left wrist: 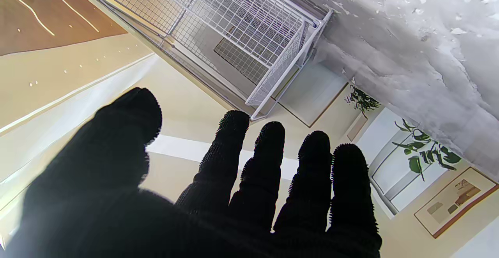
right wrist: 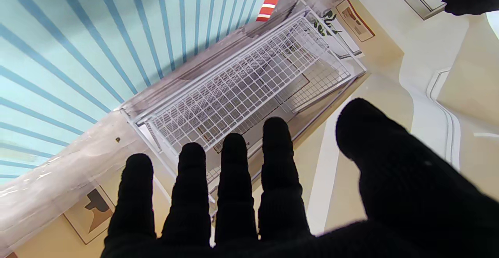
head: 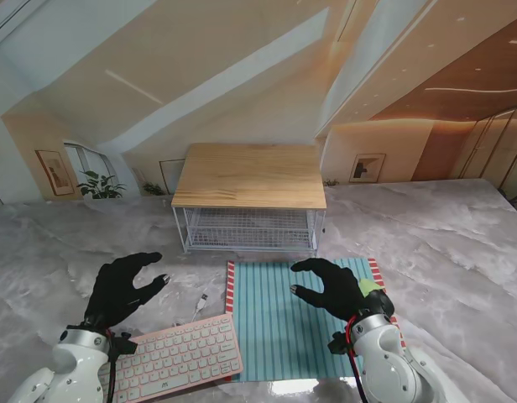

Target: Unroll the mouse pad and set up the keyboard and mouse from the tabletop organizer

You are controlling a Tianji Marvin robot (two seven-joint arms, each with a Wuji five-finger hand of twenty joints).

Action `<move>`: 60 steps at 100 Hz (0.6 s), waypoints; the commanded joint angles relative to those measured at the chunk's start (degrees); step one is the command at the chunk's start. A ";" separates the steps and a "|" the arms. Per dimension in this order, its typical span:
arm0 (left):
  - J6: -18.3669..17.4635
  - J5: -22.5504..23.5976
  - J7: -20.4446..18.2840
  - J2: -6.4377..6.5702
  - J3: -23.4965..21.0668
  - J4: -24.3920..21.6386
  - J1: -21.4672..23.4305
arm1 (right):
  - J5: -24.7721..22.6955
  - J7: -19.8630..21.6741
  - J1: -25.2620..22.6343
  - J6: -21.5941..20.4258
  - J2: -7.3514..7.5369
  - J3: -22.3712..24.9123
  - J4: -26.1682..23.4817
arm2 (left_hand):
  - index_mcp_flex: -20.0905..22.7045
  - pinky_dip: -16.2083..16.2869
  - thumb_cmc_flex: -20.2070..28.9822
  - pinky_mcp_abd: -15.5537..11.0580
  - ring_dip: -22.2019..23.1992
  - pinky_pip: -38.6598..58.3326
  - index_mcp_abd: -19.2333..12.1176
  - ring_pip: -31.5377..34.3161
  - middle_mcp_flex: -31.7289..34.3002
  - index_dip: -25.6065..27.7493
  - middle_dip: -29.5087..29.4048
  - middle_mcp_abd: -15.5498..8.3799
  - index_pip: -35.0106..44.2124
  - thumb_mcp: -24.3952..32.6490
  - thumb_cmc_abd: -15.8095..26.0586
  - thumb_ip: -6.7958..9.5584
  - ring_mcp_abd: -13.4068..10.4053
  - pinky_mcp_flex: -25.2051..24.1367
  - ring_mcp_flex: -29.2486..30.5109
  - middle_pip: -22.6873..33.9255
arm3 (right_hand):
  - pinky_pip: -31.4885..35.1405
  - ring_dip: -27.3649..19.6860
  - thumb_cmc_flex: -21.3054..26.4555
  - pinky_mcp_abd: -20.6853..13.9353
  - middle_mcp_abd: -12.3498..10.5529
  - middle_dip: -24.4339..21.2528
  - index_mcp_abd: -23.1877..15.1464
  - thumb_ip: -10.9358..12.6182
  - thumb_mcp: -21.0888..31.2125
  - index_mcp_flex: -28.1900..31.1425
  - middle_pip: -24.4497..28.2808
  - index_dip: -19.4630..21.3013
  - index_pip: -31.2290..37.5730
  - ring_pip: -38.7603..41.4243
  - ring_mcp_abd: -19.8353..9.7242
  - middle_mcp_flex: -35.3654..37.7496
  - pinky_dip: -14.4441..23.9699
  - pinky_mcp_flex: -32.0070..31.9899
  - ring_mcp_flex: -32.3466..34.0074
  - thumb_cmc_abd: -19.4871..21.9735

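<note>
The mouse pad (head: pixel 305 323) lies unrolled directly under the right hand (head: pixel 336 288), whose fingers are spread and hold nothing. The keyboard (head: pixel 181 358) sits just nearer than the released, empty left hand (head: pixel 122 287), long axis running sideways, overlapping the pad's edge. No mouse can be made out; the organizer (head: pixel 250 227) stands beyond both hands.

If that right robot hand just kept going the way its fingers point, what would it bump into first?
Most likely the white wire drawer under the wooden-topped organizer. The right robot hand hovers open over the striped mouse pad, fingers aimed that way; depth is hard to judge.
</note>
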 commanded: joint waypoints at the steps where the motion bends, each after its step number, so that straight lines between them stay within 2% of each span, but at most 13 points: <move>1: -0.40 -0.38 -1.47 -0.03 0.31 0.09 -0.40 | -0.36 0.85 0.07 0.63 0.05 -0.61 0.58 | -0.63 -0.79 0.24 -2.31 -0.49 -0.70 -0.93 -0.50 -2.29 -0.58 -0.60 -1.70 -1.02 -1.36 1.88 0.08 -2.44 -1.17 -2.30 -0.40 | -0.87 -0.59 -1.71 -1.90 -1.55 -0.80 -0.68 0.66 -1.04 -1.96 -0.34 -0.27 0.23 -0.49 -2.47 -1.93 0.43 -1.09 -2.74 0.03; 60: 1.01 -0.76 -2.75 0.17 1.98 1.04 -2.14 | 1.22 0.47 1.76 1.42 -0.25 -2.30 4.12 | -0.59 -1.04 0.23 -2.80 -0.40 -0.47 -0.80 -0.39 -2.10 -0.47 -0.56 -1.60 -0.99 -1.18 2.00 0.05 -2.44 -1.14 -2.45 -0.23 | -0.81 -0.41 -1.45 -2.44 -1.46 -0.56 -0.33 0.76 -0.88 -1.80 0.40 -0.49 0.59 0.00 -2.59 -2.34 1.00 -1.20 -3.23 -0.07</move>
